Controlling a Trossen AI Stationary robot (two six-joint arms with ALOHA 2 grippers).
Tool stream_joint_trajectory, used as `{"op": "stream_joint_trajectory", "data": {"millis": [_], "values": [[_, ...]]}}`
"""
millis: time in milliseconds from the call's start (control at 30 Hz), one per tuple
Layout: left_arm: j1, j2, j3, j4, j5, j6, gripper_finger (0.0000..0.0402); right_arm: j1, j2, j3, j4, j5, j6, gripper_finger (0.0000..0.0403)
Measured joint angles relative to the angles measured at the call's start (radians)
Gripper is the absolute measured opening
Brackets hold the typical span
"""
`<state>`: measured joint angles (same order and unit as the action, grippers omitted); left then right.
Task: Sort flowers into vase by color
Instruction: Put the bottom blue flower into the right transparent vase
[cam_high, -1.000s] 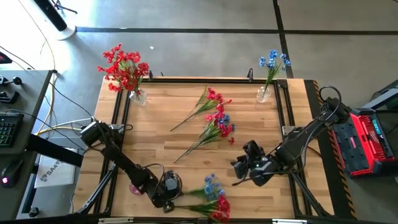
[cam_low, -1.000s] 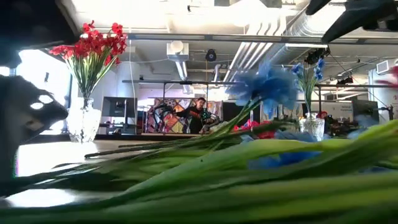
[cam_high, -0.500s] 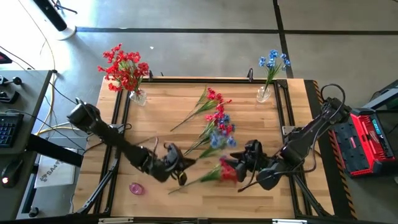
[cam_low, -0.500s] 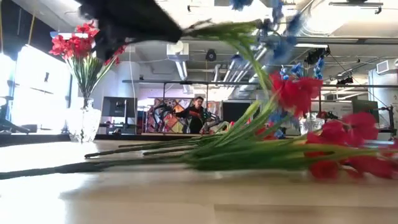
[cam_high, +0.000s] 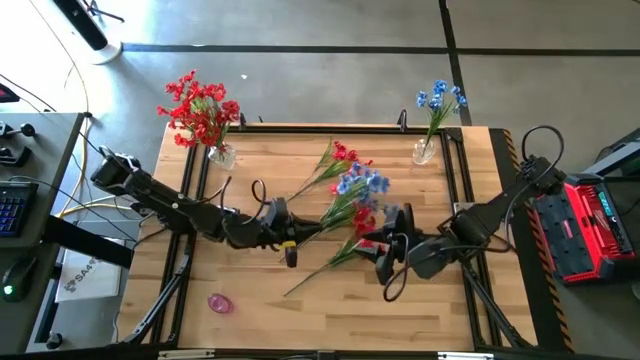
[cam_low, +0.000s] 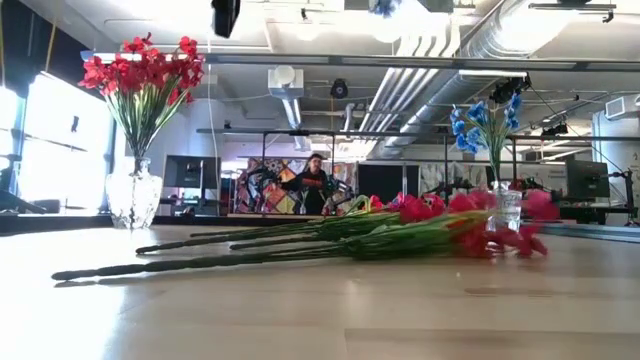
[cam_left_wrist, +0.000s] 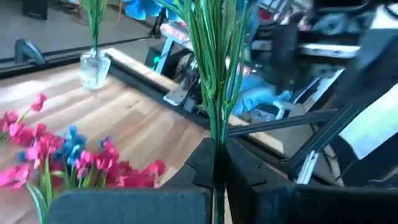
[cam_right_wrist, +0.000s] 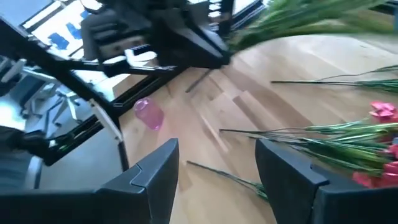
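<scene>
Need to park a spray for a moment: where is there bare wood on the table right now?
Bare wood lies along the near edge, right of the pink object, and at the far middle between the red-flower vase and the blue-flower vase. The centre is crowded: loose flowers, left gripper, right gripper.

The wooden table (cam_high: 300, 310) stands on a grey concrete floor (cam_high: 300, 70), with a desk with a keyboard (cam_high: 10, 205) on one side, a red case (cam_high: 590, 235) on the other, and ceiling pipes (cam_low: 440, 60) above.
</scene>
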<state>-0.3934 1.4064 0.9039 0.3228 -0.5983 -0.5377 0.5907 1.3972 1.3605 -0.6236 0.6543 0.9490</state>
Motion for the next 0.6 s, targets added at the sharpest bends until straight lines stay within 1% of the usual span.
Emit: {"op": "stream_joint_trajectory", "data": {"millis": [167,300,400,500,600], "values": [[0.008,0.001,0.0,0.06,0.069,0.018,0.0003,-0.037,0.0,0.0,-0.008,0.006,-0.002,0.0199],[0.007,0.004,0.0,0.085,0.069,0.038,0.0003,-0.054,0.0,-0.001,0.029,0.028,-0.013,0.0199],[0.008,0.005,0.0,0.145,0.07,0.079,0.0003,-0.07,0.0,-0.001,0.089,0.034,-0.038,0.0202],[0.008,0.003,0.0,0.198,0.087,0.129,0.0003,-0.088,0.0,-0.001,0.167,0.026,-0.096,0.0214],[0.008,0.004,0.0,0.207,0.093,0.141,0.0003,-0.105,0.0,-0.001,0.24,0.014,-0.154,0.0236]]}}
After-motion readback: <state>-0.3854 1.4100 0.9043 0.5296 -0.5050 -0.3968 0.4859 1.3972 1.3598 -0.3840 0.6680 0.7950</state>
